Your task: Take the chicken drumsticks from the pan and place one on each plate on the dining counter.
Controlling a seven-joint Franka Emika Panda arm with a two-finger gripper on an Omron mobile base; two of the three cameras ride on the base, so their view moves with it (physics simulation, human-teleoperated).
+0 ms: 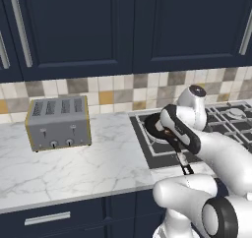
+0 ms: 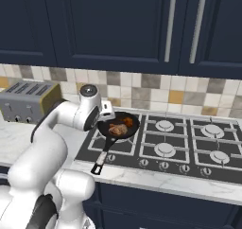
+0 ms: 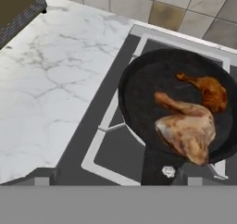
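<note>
The chicken drumsticks lie side by side in the pan (image 3: 178, 107), which sits on the back left burner of the stove (image 2: 189, 145). In the hand view the larger, paler drumstick (image 3: 187, 126) lies toward the near side of the pan, and the smaller orange-brown drumstick (image 3: 208, 91) lies just behind it, close to or touching it. In the right base view they show as two small pieces, one pale tan and one orange-brown, in the middle of the pan.

The gripper (image 2: 106, 111) hangs just above the pan's left rim, not touching the meat. Its fingers are hidden behind the hand in both base views, and only two small grey tips peek up at the bottom of the hand view, so I cannot tell how far apart they stand. Nothing is seen between them.

The arm rises from the base, bends at a raised elbow, and reaches forward and down, its wrist turned over the left edge of the stove. In the left base view the forearm covers most of the pan (image 1: 156, 126); the pan's long handle (image 2: 103, 156) points toward the front edge of the desk (image 1: 74, 168).

On the marble desk, well to the left of the stove, stands a silver toaster (image 1: 58, 122) against the tiled wall (image 2: 156, 93). Dark navy cabinets (image 2: 118, 24) hang above.
</note>
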